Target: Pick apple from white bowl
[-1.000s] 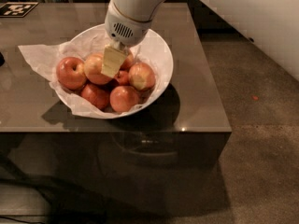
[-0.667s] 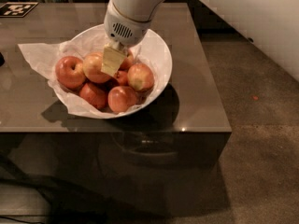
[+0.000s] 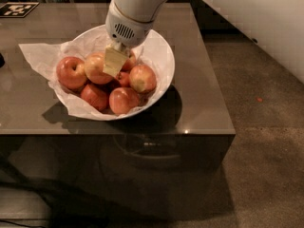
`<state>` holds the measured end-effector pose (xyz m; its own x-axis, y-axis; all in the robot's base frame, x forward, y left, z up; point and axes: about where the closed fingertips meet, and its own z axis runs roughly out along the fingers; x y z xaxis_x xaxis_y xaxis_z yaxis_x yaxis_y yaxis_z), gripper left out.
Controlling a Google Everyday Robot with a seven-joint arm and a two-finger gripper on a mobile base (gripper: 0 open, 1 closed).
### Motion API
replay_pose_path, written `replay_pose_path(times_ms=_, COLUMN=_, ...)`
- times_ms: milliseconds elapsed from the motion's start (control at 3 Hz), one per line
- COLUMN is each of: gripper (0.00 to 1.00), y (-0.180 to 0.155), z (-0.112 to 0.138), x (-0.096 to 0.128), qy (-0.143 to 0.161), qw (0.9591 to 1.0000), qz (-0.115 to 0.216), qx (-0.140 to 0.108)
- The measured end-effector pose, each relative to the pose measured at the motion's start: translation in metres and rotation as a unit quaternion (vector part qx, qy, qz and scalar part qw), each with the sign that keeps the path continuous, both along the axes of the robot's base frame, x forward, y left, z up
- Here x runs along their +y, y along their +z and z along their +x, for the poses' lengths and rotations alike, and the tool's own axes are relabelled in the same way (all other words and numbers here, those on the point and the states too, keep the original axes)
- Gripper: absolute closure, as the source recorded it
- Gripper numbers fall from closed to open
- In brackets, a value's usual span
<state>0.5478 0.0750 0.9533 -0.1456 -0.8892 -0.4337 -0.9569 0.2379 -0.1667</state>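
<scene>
The white bowl (image 3: 159, 56), lined with crumpled white paper, sits on the brown table and holds several apples. The apple (image 3: 94, 68), yellowish with an orange-red blush, lies at the left middle of the pile. My gripper (image 3: 114, 62) comes down from above on the white arm and reaches into the bowl, its pale yellow tip resting against the right side of that apple. A redder apple (image 3: 71, 72) with a stem dimple lies just left of it. A small dark red apple (image 3: 122, 79) sits below the gripper's tip.
More apples lie at the bowl's right (image 3: 142, 78) and front (image 3: 122, 100). The paper liner (image 3: 38, 56) spills over the bowl's left rim onto the table (image 3: 199, 103). A black-and-white marker tag (image 3: 16, 8) lies at the table's far left corner.
</scene>
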Motion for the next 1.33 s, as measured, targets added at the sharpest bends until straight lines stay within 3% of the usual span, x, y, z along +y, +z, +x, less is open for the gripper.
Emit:
replay_pose_path(times_ms=333, gripper=0.11, y=0.0000, z=0.0000, x=0.0000, qy=0.000, qw=1.0000, qz=0.000, qx=0.000)
replay_pose_path(times_ms=667, gripper=0.00, y=0.0000, z=0.0000, x=0.0000, qy=0.000, qw=1.0000, qz=0.000, qx=0.000)
replay_pose_path(times_ms=1000, gripper=0.00, y=-0.0001, z=0.0000, x=0.0000, qy=0.000, qw=1.0000, qz=0.000, qx=0.000)
replay_pose_path(times_ms=1333, gripper=0.00, y=-0.0085, z=-0.0019, x=-0.0038, qy=-0.035, qw=0.9993, qz=-0.008, qx=0.000)
